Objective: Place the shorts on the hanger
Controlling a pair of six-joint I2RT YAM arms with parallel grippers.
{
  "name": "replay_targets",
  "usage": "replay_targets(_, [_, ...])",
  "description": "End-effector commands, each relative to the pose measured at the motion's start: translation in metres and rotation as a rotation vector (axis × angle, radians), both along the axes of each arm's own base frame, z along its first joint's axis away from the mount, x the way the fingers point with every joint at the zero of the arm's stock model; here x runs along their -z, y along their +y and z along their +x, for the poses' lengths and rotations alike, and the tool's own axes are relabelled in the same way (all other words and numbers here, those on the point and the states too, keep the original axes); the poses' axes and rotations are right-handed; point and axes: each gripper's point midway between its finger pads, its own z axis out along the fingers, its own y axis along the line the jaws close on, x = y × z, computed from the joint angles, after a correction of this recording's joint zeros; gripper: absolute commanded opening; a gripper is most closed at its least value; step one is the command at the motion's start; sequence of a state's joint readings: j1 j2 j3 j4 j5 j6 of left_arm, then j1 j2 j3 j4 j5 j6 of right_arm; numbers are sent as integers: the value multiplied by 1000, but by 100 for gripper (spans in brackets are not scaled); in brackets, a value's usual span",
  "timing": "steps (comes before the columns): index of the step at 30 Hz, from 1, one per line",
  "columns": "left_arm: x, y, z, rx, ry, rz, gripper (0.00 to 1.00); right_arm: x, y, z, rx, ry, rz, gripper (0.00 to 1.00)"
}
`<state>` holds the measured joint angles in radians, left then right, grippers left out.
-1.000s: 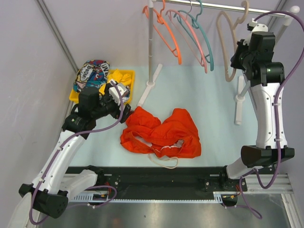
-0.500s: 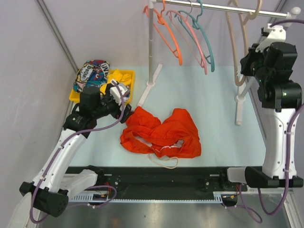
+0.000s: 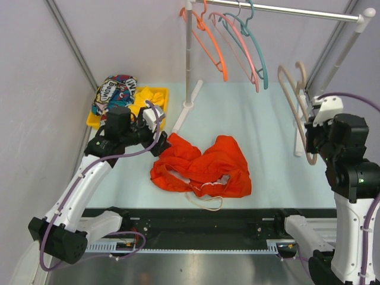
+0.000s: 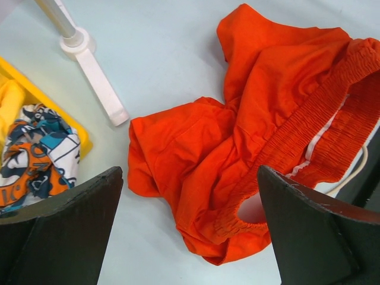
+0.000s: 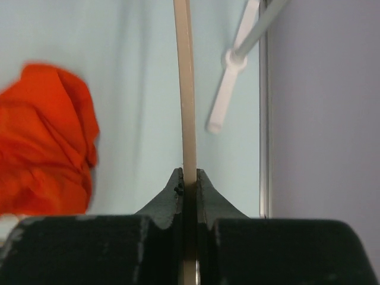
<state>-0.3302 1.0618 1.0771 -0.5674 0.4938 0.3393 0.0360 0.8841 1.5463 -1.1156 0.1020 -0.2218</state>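
The orange-red shorts [image 3: 202,166] lie crumpled on the pale table, with the cream drawstring [image 3: 205,205] at their near edge. They also show in the left wrist view [image 4: 261,130] and at the left of the right wrist view [image 5: 41,142]. My left gripper [image 3: 159,139] is open, hovering well above the shorts' left end; its jaws stand wide apart, clear of the fabric [image 4: 190,225]. My right gripper [image 3: 313,127] is shut on the beige hanger [image 3: 294,98], held off the rail at the right. The hanger's thin bar [image 5: 185,89] runs up from the closed jaws [image 5: 189,181].
A yellow bin [image 3: 159,95] at the back left holds a comic-print garment [image 3: 114,92] and a yellow garment. Orange [image 3: 211,41], pink [image 3: 240,41] and teal [image 3: 256,41] hangers hang on the rail [image 3: 285,9]. The white rack feet [image 3: 184,113] rest on the table.
My right arm has pulled the beige hanger off the rail and brought it down and toward the near right. My left gripper has shifted slightly down over the shorts' left end.
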Motion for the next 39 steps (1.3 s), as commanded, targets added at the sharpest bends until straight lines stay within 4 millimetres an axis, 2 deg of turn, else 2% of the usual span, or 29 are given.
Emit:
replay_targets(1, [2,-9,-11,46,51,-57,100,60,2,-33,-169,274,-152,0])
replay_targets(3, [5,-8,-14,29,41,-77,100,61,4,-44,-227,259,-188,0])
replay_targets(5, [3,-6,-11,4,13,-91,100,69,15,-55,-331,280,-198,0])
replay_targets(9, [19,4,-11,-73,55,-84,100,101,22,-84,-458,451,-211,0])
replay_targets(11, [16,7,-11,-86,30,-101,100,97,22,-89,-502,412,-255,0])
replay_targets(15, [22,11,-24,41,-25,10,100,89,35,-96,-695,300,-368,0])
replay_targets(16, [35,12,-33,85,11,49,100,86,45,-99,-777,257,-389,0])
replay_targets(18, [43,13,-42,191,-32,112,100,83,55,-100,-855,217,-396,0])
replay_targets(22, [60,10,-64,355,-79,155,100,76,90,-108,-1073,103,-354,0])
replay_targets(25, [66,11,-67,444,-177,208,98,70,109,-113,-1196,47,-325,0])
replay_targets(29, [78,15,-64,473,-208,263,96,72,122,-115,-1279,62,-262,0])
replay_targets(33, [100,20,-59,508,-216,324,94,80,139,-125,-1393,134,-189,0])
replay_targets(36, [108,20,-59,520,-231,332,95,89,144,-128,-1401,224,-141,0])
replay_targets(39, [106,19,-57,514,-262,329,97,99,145,-134,-1418,302,-149,0])
